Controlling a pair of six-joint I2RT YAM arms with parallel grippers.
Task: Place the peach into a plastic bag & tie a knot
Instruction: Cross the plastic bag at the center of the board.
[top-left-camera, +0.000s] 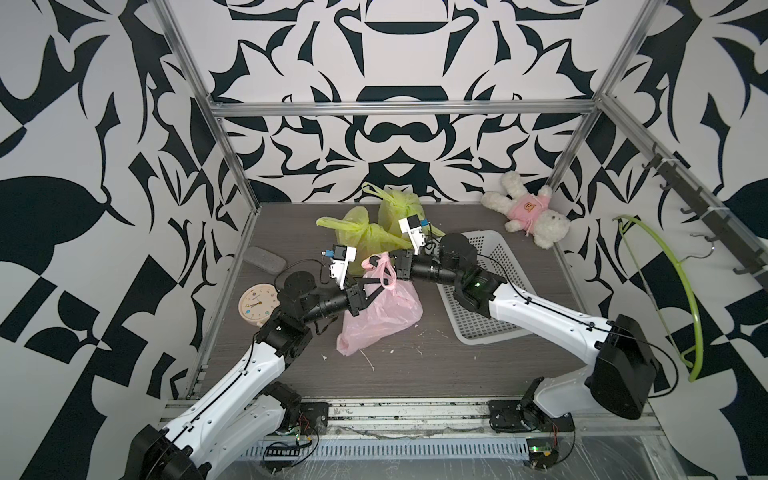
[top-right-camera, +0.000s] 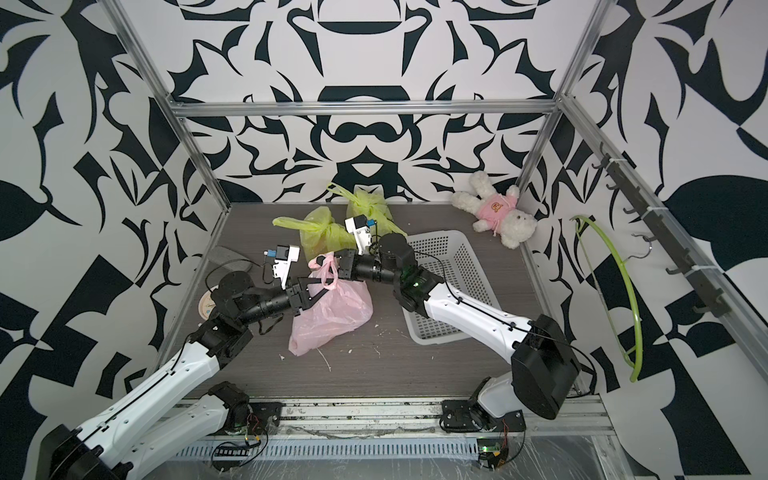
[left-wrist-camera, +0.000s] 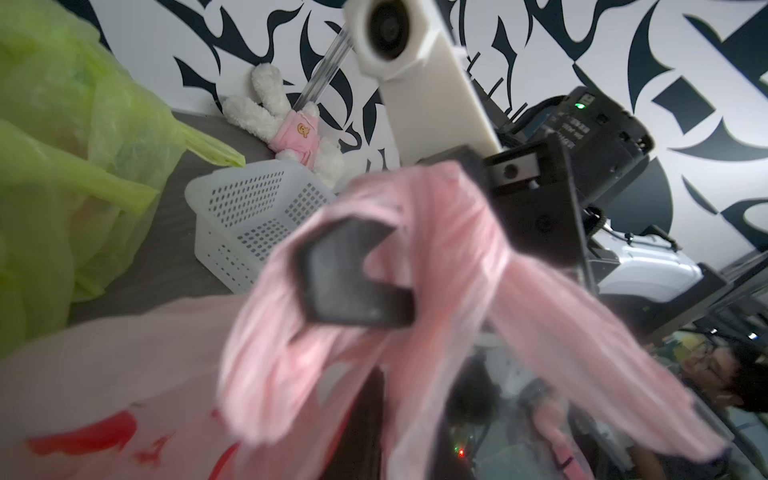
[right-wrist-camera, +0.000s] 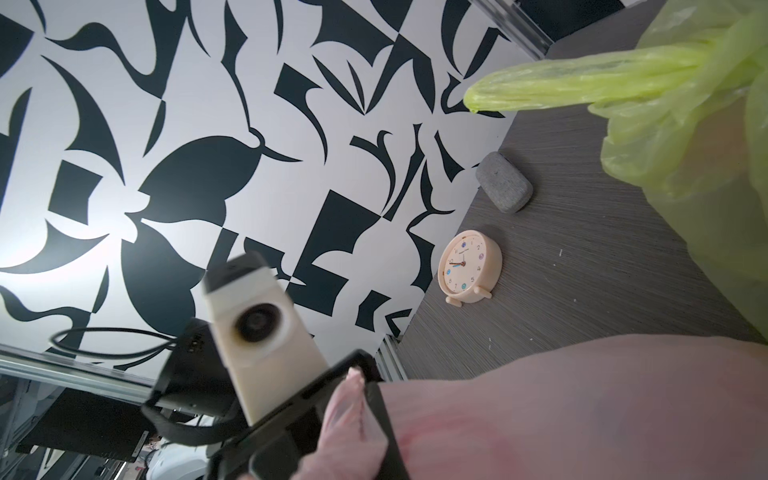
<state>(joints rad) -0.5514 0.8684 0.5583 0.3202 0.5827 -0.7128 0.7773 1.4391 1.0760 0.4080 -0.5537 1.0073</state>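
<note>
Right fingers clamped on pink bag handle. Left fingers slightly apart, other handle looped over one. Bag sags below both onto worktop.

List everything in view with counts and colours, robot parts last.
pink bag: 1, pink, table centre, between both grippers
green bags: 2, yellow-green, knotted, behind the pink bag
basket: 1, white, right of the pink bag, partly under the right arm
plush rabbit: 1, white with pink top, far right corner
clock: 1, cream, left side
pouch: 1, grey, behind the clock
hoop: 1, green, by the right wall
hook rail: 1, black, right wall
table: 1, dark wood grain
peach: not visible
left gripper: black, jaws slightly apart, in the bag's handles
right gripper: black, jaws shut on a pink bag handle
</note>
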